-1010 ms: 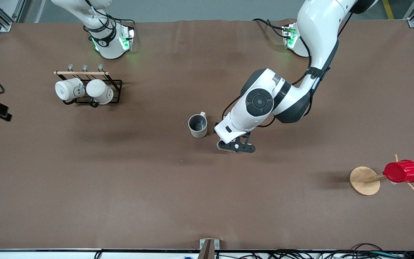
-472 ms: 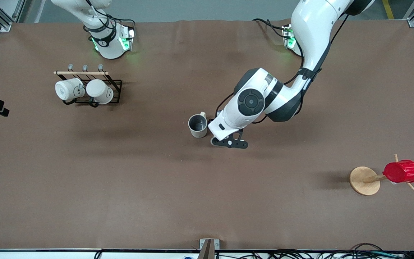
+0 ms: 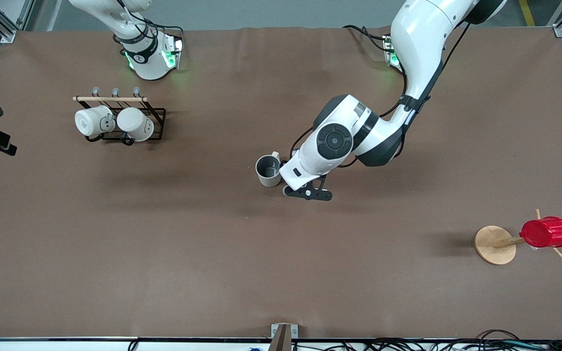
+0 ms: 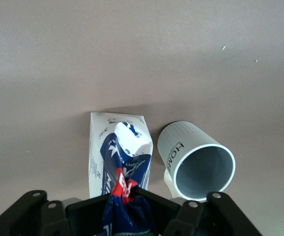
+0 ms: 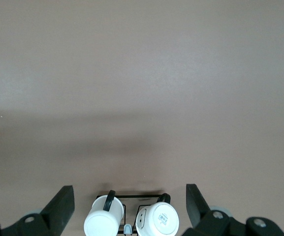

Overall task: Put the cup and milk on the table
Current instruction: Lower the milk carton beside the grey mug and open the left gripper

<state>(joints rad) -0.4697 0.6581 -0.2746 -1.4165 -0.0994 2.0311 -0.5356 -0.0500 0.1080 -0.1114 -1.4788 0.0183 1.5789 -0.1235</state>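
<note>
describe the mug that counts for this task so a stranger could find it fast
Near the middle of the brown table, beside the left gripper holding the milk carton, stands the cup. It is beige with a grey inside and dark lettering, unlike the two white mugs on the rack.

Black wire rack (image 3: 130, 127) with wooden rail (image 3: 110, 99), toward the right arm's end of the table, well apart from the left gripper (image 3: 305, 191). Two white mugs (image 3: 94, 121) (image 3: 135, 124) hang in it side by side, tipped on their sides.

Wooden peg stand, round base (image 3: 494, 244), toward the left arm's end, well apart from the same gripper. Red ribbed cup (image 3: 546, 232) sits on one peg, lying sideways.
</note>
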